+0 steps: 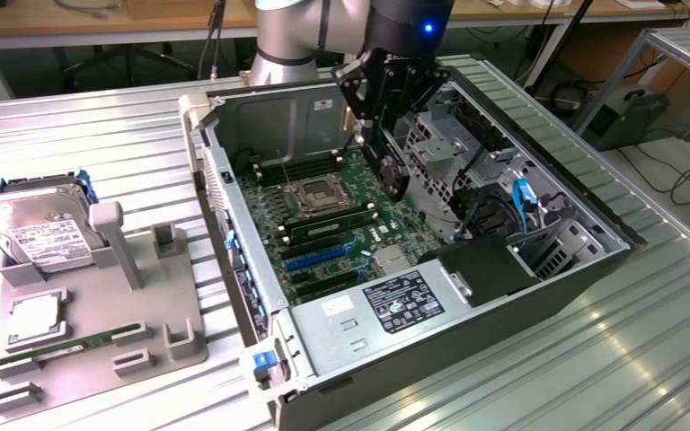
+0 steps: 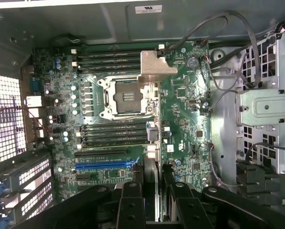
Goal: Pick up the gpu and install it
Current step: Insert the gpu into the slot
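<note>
Above the motherboard (image 2: 185, 105), gripper (image 2: 155, 188) clasping upright gpu (image 2: 156, 64)

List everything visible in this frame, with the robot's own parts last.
computer case: one, dark grey, lying open on the metal table
motherboard: one, green, inside the case
gpu: one, black with silver bracket, edge-on above the motherboard
fixture: one, grey, at the exterior view's left
hard drive: one, silver with white label, on the fixture
RAM stick: one, green, lying on the fixture
arm: one, silver-grey, behind the case
jaws: one pair, black, closed on the gpu
</note>
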### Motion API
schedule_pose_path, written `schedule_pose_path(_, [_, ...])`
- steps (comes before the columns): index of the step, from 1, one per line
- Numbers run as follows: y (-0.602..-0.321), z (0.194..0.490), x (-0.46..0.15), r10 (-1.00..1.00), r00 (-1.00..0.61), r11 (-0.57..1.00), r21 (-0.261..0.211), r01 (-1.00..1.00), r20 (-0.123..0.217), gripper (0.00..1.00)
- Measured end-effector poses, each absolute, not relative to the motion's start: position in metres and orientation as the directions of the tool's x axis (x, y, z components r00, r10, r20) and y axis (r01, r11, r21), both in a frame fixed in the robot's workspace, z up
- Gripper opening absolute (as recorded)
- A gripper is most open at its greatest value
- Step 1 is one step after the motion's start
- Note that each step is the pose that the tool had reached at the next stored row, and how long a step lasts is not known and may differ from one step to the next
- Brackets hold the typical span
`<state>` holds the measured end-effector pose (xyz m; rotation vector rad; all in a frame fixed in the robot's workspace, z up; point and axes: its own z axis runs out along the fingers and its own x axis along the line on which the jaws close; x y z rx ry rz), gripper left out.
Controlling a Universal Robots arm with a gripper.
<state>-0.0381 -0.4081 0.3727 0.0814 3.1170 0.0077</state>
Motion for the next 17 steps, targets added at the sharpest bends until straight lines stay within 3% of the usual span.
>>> schedule_pose_path(17, [-0.4081, 0.3727, -0.0381, -0.028, -0.999, 1.0, 0.005, -0.028, -0.023, 0.27])
